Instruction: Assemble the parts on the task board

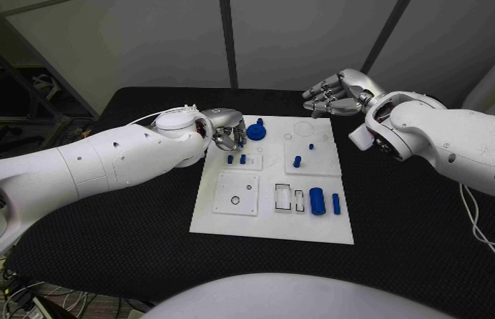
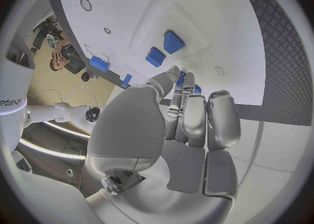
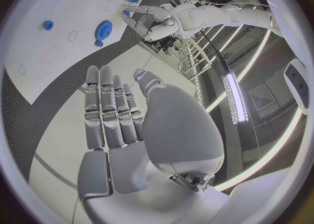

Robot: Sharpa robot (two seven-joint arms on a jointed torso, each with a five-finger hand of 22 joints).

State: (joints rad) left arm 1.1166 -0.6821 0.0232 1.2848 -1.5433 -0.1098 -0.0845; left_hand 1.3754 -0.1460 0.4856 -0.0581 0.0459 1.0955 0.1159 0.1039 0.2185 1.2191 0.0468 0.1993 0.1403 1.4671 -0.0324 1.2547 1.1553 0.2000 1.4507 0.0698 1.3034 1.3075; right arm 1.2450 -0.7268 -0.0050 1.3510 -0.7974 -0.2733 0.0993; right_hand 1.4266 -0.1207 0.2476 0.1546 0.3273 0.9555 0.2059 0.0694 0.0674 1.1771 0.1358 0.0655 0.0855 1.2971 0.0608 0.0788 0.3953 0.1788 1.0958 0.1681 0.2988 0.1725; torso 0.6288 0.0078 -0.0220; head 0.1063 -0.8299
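The left hand (image 1: 224, 136) is hovering at the white rectangular task board's (image 1: 270, 227) far left corner, its silver fingers (image 2: 196, 114) lying close together and curled, seemingly holding a small blue part; whether the fingertips are touching the board I cannot tell. Just beside that hand, on the board's far part, a blue gear-shaped part with a raised knob (image 1: 256, 131) is sitting. Two small blue pegs (image 1: 236, 159) are standing side by side in a raised white tile near the board's left edge, close under the left hand. Nearer the robot along the same edge, a square white tile with a round hole (image 1: 236, 193) is lying, with bare board around it. Toward the middle, a small blue upright peg (image 1: 297, 161) is standing, and a smaller blue pin (image 1: 310, 146) is standing beyond it. Near the board's right edge a thick blue cylinder (image 1: 317, 200) is lying beside a slim blue bar (image 1: 336, 204), apart from one another. The black table (image 1: 124, 247) is leaving a wide margin round the board on every side. The right hand (image 1: 332, 97) is hanging beyond the board's far right corner, above the table's far edge, fingers curled inward and loosely apart, gripping nothing.
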